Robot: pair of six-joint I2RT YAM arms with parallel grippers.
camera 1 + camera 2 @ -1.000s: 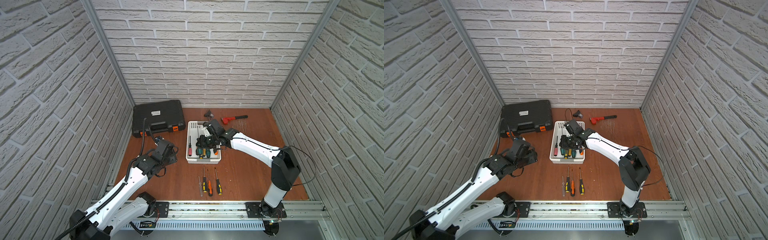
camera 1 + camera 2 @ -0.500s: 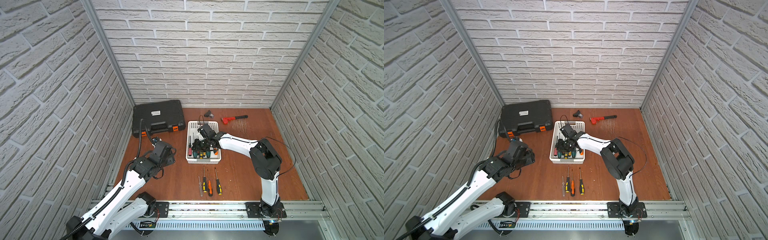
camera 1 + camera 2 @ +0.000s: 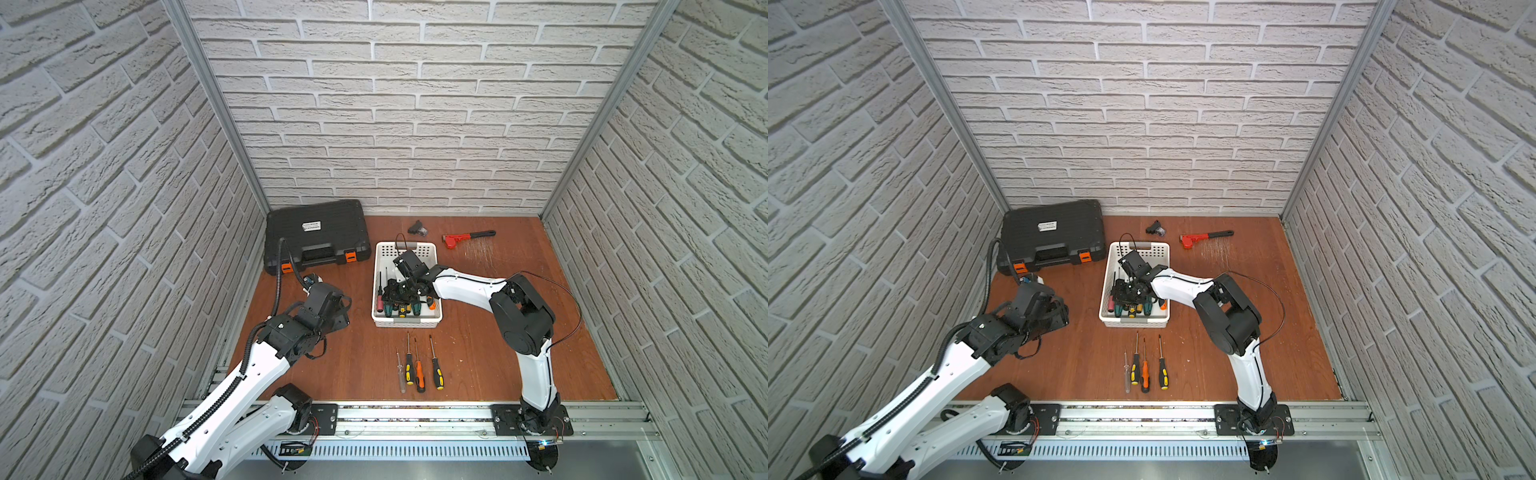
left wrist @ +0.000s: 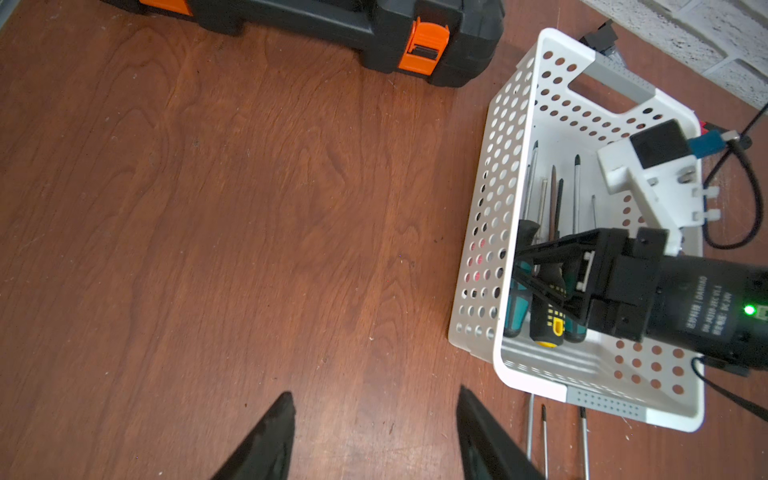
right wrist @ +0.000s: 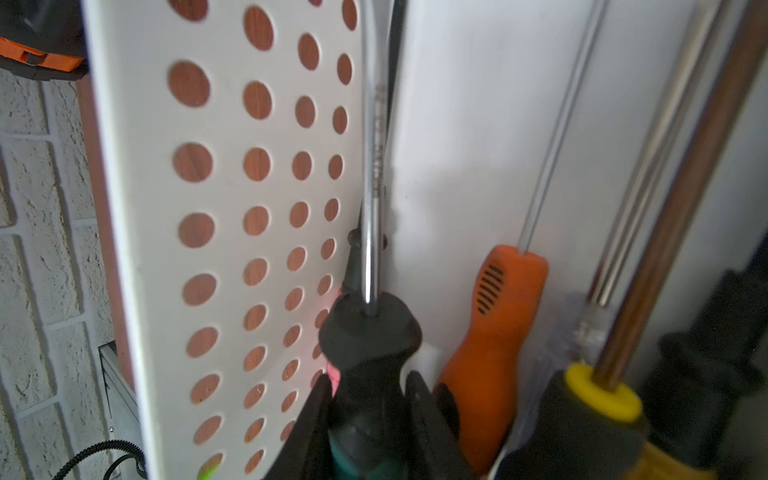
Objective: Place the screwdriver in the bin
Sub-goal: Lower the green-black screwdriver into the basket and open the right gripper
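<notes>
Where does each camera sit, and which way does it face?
Top views: high over the front rail, facing down toward the back wall; left arm, right arm and bin show.
Left wrist: on the left arm, facing down at the table past the open left gripper; bin and right gripper lie beyond.
Right wrist: on the right arm, reaching into the bin, facing along its floor; right gripper shut on the screwdriver.
Shared: all views show the bin.

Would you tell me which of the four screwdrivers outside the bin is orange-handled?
The third screwdriver from the left in both top views; its neighbours are black-and-yellow, the leftmost clear.
</notes>
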